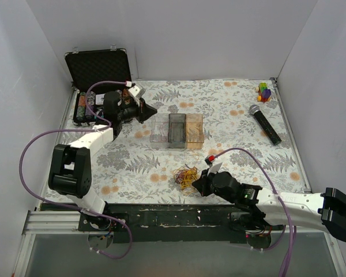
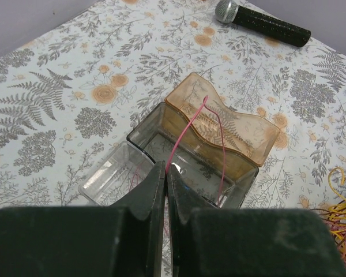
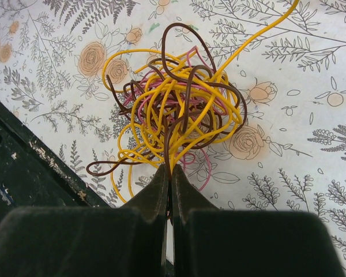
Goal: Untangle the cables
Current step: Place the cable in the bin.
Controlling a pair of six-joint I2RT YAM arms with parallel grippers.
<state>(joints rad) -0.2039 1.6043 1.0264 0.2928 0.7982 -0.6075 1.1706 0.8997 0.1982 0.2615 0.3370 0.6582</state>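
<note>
The cables are a tangled bundle (image 1: 186,176) of yellow, brown and pink wires near the table's front edge; the right wrist view (image 3: 176,107) shows them close up. My right gripper (image 1: 198,183) (image 3: 170,168) is shut on yellow and brown strands at the bundle's near side. My left gripper (image 1: 150,111) (image 2: 166,167) is shut on a single pink wire (image 2: 187,130), held above three small bins. The wire arches up and its far end hangs down out of sight behind the gripper. The bundle's edge shows at the right of the left wrist view (image 2: 343,210).
Three bins stand side by side: clear (image 1: 160,128), dark (image 1: 176,130), orange (image 1: 194,128). A microphone (image 1: 265,124) lies at the right. A coloured toy (image 1: 264,91) sits in the far right corner. An open black case (image 1: 98,66) stands at the far left.
</note>
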